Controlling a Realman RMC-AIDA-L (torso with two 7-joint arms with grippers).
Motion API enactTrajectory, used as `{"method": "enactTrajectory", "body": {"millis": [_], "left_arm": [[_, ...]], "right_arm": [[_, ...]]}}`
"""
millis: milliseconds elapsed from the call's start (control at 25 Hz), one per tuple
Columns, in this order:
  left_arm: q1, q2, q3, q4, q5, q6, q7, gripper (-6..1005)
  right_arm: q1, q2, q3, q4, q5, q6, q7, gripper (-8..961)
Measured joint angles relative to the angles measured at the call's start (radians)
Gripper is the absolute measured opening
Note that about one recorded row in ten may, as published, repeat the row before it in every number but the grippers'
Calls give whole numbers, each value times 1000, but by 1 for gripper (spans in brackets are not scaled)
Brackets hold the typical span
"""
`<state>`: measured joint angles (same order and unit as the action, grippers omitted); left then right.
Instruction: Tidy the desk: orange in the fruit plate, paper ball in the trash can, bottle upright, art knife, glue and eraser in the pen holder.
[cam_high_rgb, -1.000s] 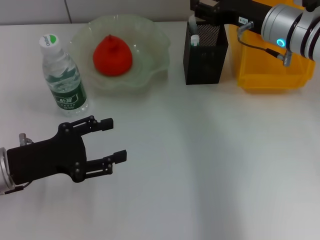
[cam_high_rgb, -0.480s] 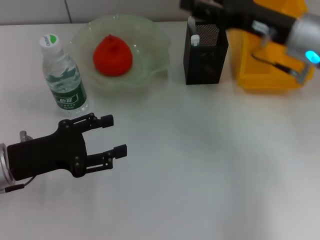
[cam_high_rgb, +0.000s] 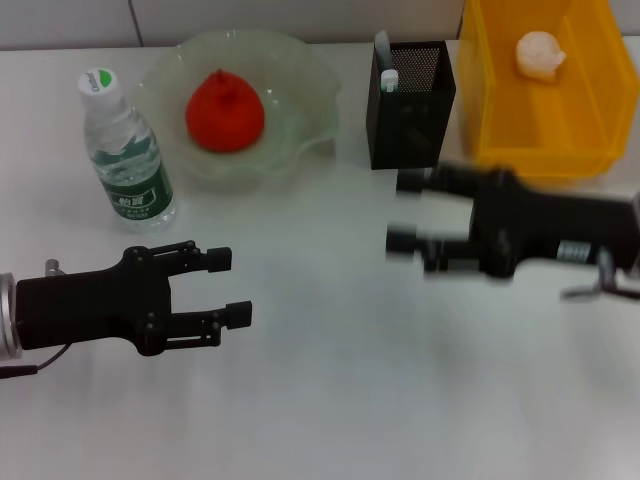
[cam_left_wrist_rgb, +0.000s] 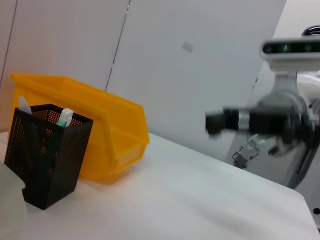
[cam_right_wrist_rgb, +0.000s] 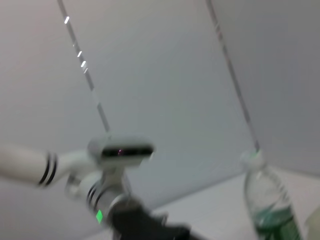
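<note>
The orange (cam_high_rgb: 225, 110) lies in the pale green fruit plate (cam_high_rgb: 300, 135). To its left the bottle (cam_high_rgb: 126, 150) stands upright; it also shows in the right wrist view as the bottle (cam_right_wrist_rgb: 270, 212). The paper ball (cam_high_rgb: 540, 52) rests in the yellow trash can (cam_high_rgb: 500, 130). Two pale tops (cam_high_rgb: 389, 78) stick out of the black mesh pen holder (cam_high_rgb: 412, 120); I cannot tell which of art knife, glue or eraser they are. My right gripper (cam_high_rgb: 405, 212) hovers open and empty in front of the pen holder. Near the front left, my left gripper (cam_high_rgb: 228, 287) is open and empty.
The left wrist view shows the pen holder (cam_left_wrist_rgb: 47, 155) beside the yellow trash can (cam_left_wrist_rgb: 107, 132), with bare white table in front. White tabletop (cam_high_rgb: 330, 400) stretches between and before the two grippers.
My right arm has swung from above the pen holder and trash can to hover in front of the pen holder. The left gripper has barely shifted.
</note>
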<state>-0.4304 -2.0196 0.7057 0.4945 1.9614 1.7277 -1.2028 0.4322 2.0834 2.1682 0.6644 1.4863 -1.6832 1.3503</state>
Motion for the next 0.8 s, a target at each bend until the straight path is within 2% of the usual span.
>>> {"method": "enactTrajectory", "body": {"millis": [40, 120, 240, 800], "left_arm": [[-7, 6, 1, -6, 8, 4, -15, 785], [-7, 7, 1, -7, 9, 12, -16, 785], [-2, 6, -1, -7, 11, 16, -10, 785], [-1, 4, -1, -7, 8, 41, 9, 785]], "right_arm": [[0, 0, 0, 0, 0, 0, 0, 811], [4, 0, -2, -61, -55, 12, -66, 811], [6, 0, -3, -82, -78, 29, -89, 811], [5, 1, -3, -110, -93, 51, -119, 806]]}}
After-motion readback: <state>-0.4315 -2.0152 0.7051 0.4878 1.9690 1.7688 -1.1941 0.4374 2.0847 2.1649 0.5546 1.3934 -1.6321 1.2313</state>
